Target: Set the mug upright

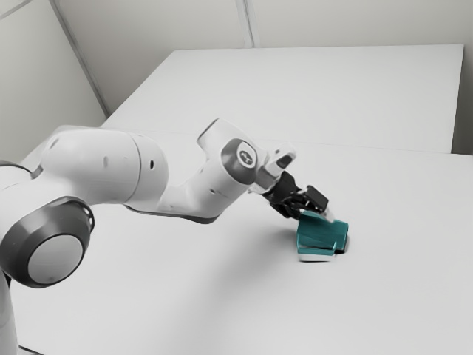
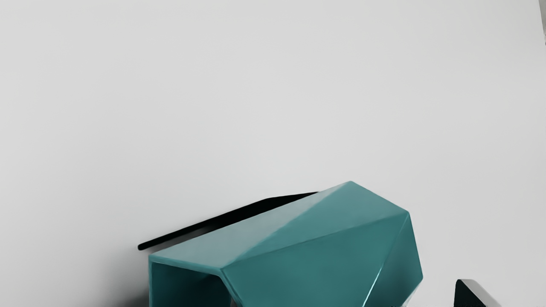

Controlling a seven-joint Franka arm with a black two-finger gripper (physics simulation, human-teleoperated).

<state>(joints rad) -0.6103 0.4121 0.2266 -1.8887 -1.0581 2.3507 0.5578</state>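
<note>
I see the mug [image 1: 319,234] lying on its side on my worktop [image 1: 399,296], not upright. It is teal and faceted with flat, angular panels, its open mouth facing sideways, a black strip [image 2: 239,215] along one flank.

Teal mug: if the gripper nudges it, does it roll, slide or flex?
The mug probably won't roll freely: its sides are flat facets meeting at sharp edges. Those crisp edges also suggest a stiff body that won't flex. The smooth faces could let it slip under a glancing push.
</note>
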